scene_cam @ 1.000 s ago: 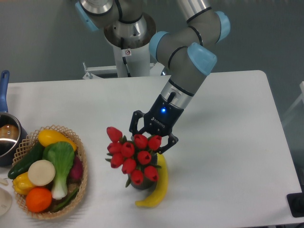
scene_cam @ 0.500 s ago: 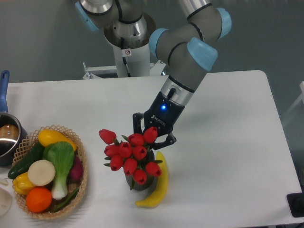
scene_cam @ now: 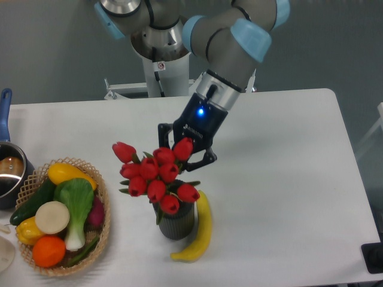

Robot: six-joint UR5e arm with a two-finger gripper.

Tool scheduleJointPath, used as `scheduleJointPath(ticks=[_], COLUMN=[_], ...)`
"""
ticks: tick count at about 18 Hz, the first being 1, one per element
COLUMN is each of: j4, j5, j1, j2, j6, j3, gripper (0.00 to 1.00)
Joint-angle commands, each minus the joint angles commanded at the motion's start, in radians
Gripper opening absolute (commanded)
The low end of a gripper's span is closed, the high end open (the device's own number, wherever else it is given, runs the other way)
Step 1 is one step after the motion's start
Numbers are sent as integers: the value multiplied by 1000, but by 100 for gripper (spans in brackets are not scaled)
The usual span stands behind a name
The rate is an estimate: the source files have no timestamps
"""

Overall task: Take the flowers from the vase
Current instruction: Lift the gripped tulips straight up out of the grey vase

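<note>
The flowers (scene_cam: pixel 152 174), a bunch of red tulip buds with green leaves, stand raised above the vase (scene_cam: pixel 177 222), a short dark grey ribbed cylinder near the table's front. Their stems still reach toward its mouth. My gripper (scene_cam: pixel 181 156) is shut on the flowers at the bunch's upper right, its black fingers around the topmost buds. The lower stems are hidden behind the buds.
A yellow banana (scene_cam: pixel 200 230) lies against the vase's right side. A wicker basket (scene_cam: pixel 103 224) of vegetables and fruit stands at the front left. A blue-handled steel pot (scene_cam: pixel 9 170) sits at the left edge. The arm's base (scene_cam: pixel 161 66) rises behind the table.
My gripper has closed on the flowers and moved straight up, lifting the bunch partly out of the vase. The vase now shows more of its side.
</note>
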Motion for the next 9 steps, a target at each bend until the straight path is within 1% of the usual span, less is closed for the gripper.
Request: scheduleJointPath(ticks=[2, 7, 9], j4=[0, 0, 0], j5=[-12, -15, -14], j1=[2, 12, 28], j2=[14, 18, 25], j6=[-23, -38, -38], j3=[15, 55, 71], gripper=[0, 0, 0])
